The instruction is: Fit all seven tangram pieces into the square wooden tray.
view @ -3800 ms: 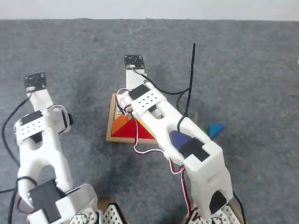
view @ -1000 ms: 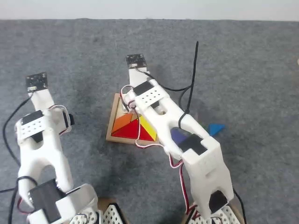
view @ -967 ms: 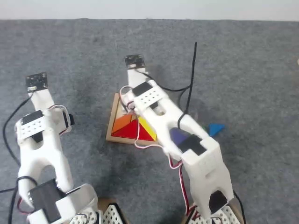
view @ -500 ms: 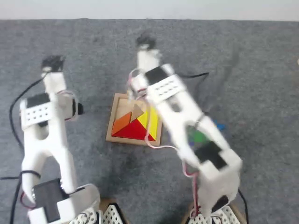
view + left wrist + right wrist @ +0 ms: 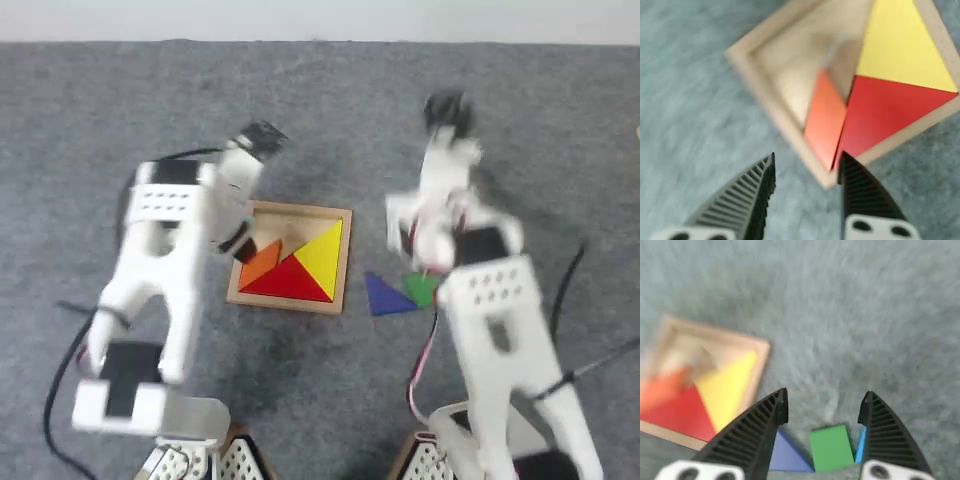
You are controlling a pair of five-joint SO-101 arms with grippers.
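The square wooden tray (image 5: pixel 300 209) lies mid-table and holds a red triangle (image 5: pixel 285 281), a yellow triangle (image 5: pixel 322 255), an orange piece (image 5: pixel 260 264) and a pale wood-coloured piece (image 5: pixel 288 240). My left gripper (image 5: pixel 807 161) hangs open just above the tray's corner by the orange piece (image 5: pixel 824 117), nothing between its fingers. My right gripper (image 5: pixel 825 395) is open over the mat to the right of the tray, above a green square (image 5: pixel 830 447), a dark blue triangle (image 5: pixel 785 456) and a light blue piece (image 5: pixel 861 445). The dark blue triangle (image 5: pixel 386 297) and green square (image 5: pixel 421 288) lie loose beside the tray.
Grey carpet-like mat (image 5: pixel 540 150) covers the table, with open room at the far side and to the right. Cables trail from both arms. The arm bases stand at the near edge.
The right arm has swung off the tray to the right, uncovering the blue and green pieces. The left arm has swung right, over the tray's left side.
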